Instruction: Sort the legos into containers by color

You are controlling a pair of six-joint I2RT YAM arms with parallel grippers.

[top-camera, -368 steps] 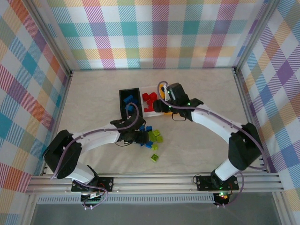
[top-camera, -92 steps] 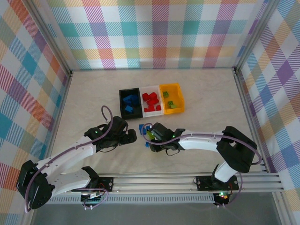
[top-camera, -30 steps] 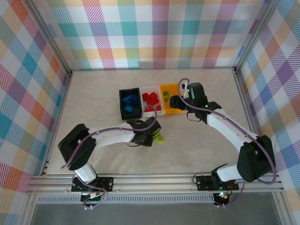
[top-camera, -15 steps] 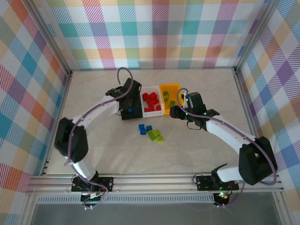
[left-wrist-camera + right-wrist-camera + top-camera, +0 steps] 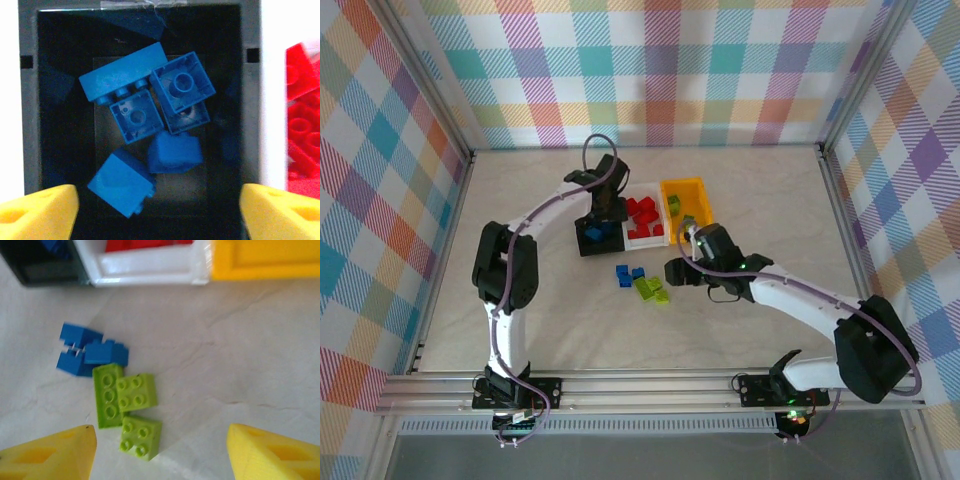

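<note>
My left gripper (image 5: 599, 222) hangs open over the black bin (image 5: 601, 247); in the left wrist view its yellow fingertips (image 5: 37, 211) flank the bin floor, where several blue legos (image 5: 145, 107) lie loose. Nothing is between the jaws. My right gripper (image 5: 673, 272) is open just right of three lime legos (image 5: 651, 289) on the table. The right wrist view shows those lime legos (image 5: 136, 391) ahead of the open gripper (image 5: 160, 455), with blue legos (image 5: 82, 352) beyond them. The white bin (image 5: 646, 241) holds red legos (image 5: 642, 211), and the orange-yellow bin (image 5: 671, 186) holds lime ones.
The three bins stand side by side at mid-table, black on the left, orange-yellow on the right. Loose blue legos (image 5: 627, 274) lie just in front of them. Plaid walls and metal rails enclose the table.
The left gripper has opened over the black bin. The right gripper has come down from the orange-yellow bin to the lime legos, opening a little wider.
</note>
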